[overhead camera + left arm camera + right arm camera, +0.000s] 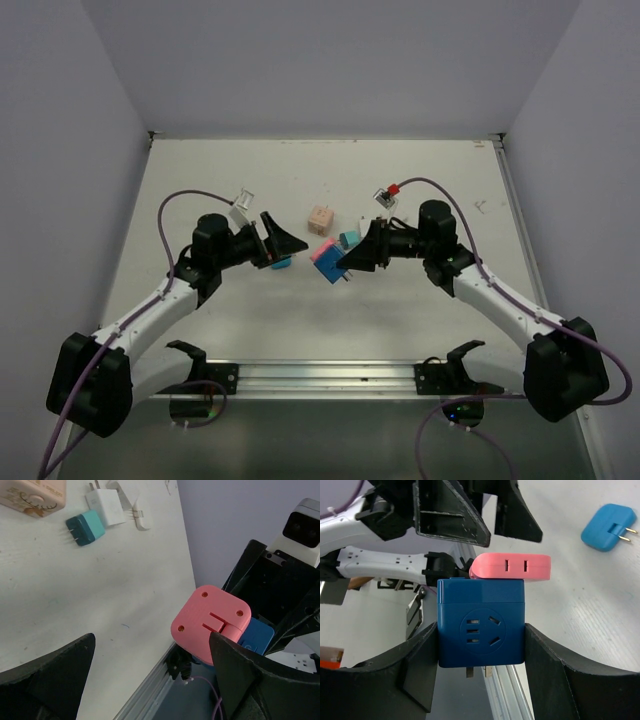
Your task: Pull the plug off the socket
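Right fingers [410, 680] are clamped on the dark blue socket cube [481, 622], dead centre of the right wrist view, with the pink plug [512, 567] sitting flush on its top face. Left fingers [50, 675] are spread wide with nothing between them, just beside the pink plug. A light blue plug [607, 526] lies on the bench [580, 595], upper right in the right wrist view.

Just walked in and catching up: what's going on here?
The right gripper clamps a dark blue cube socket with a flat pink plug seated on one face. The left gripper is open beside the pink plug, gripping nothing. A light blue plug lies loose on the white table.
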Action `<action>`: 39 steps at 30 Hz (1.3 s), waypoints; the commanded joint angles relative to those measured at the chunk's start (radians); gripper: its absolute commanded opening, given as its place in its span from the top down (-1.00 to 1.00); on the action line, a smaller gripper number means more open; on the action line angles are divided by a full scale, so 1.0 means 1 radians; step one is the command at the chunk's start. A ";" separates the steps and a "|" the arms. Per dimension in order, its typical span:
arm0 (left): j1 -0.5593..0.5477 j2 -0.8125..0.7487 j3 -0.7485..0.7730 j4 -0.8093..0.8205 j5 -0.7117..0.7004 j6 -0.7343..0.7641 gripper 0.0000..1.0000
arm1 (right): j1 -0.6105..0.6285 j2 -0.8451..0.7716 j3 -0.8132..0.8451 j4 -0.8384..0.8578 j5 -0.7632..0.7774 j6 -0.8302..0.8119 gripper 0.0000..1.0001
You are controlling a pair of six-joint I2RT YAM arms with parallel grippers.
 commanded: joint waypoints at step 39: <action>-0.107 0.030 -0.074 0.473 0.161 -0.399 -0.99 | 0.051 0.045 0.086 0.256 -0.084 0.075 1.00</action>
